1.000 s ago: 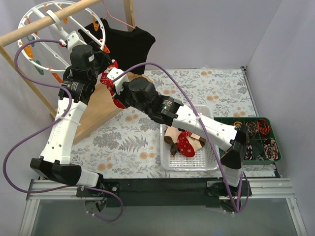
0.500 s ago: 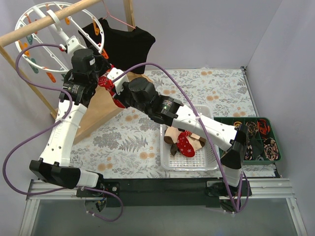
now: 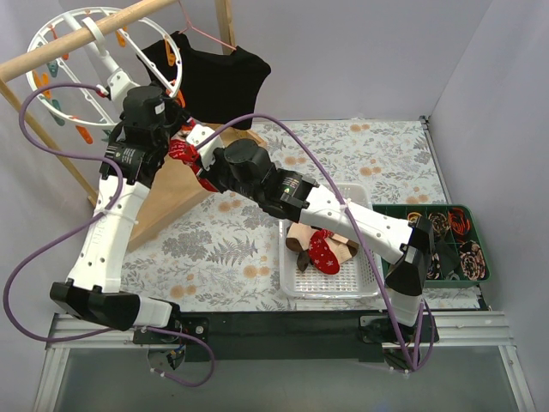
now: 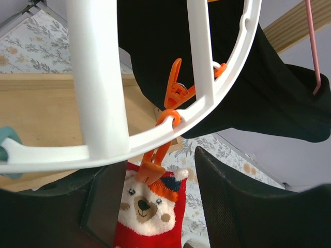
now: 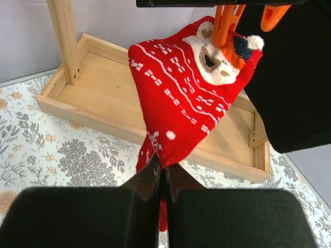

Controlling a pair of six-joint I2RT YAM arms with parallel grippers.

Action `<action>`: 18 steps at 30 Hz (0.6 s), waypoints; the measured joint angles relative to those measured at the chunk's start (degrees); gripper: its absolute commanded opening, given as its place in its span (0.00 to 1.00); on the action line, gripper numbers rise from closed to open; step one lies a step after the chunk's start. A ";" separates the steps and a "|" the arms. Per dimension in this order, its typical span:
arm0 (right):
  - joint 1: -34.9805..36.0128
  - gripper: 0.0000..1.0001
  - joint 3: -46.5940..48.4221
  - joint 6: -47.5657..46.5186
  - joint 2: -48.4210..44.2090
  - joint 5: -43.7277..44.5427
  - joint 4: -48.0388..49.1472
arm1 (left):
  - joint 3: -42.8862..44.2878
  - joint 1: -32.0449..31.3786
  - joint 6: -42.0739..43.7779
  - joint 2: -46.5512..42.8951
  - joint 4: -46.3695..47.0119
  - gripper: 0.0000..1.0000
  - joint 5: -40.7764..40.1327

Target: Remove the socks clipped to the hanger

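**Left claw (image 4: 158, 178) at the hanger (image 4: 98, 93); right claw (image 5: 161, 178) on the red sock (image 5: 176, 98).** Over the last second the hanger swings to the left in the overhead view, and my left arm follows it. The left jaws ease slightly wider. They now stand partly open on either side of the orange clip (image 4: 153, 168) and hold nothing; as far as I can see they do not press on it. The clip still bites the sock's cuff at the bear's hat. The right claw stays shut tight on the sock's lower part, which hangs from the hanger above the rack's wooden base (image 5: 93, 98). I judge the left claw to be lined up to squeeze the clip, so the release is not yet made. Once the clip opens, the right claw can draw the sock down to the basket (image 3: 330, 293), where other socks (image 3: 322, 249) already lie. Risk: the hanger swings freely, so the clip may slip from between the jaws.
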 measured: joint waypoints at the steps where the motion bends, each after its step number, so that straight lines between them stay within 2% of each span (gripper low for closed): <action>1: 0.00 0.01 -0.07 -0.09 -0.02 -0.07 0.22 | -0.26 0.00 0.07 -0.20 0.11 0.53 0.00; 6: 0.00 0.01 -0.15 -0.66 -0.07 -0.26 0.55 | -6.29 0.04 2.38 -5.81 2.29 0.63 0.98; 8: 0.00 0.01 -0.15 -0.85 -0.13 -0.57 0.66 | -9.11 0.04 3.04 -9.38 3.93 0.64 1.81; 13: 0.00 0.01 -0.83 -0.98 -0.90 -2.54 0.83 | -10.43 0.04 2.08 -14.49 6.97 0.63 3.06; 18: -0.20 0.01 -2.47 -0.83 -3.04 -5.95 0.90 | -10.43 0.11 -1.33 -13.90 9.51 0.60 6.08</action>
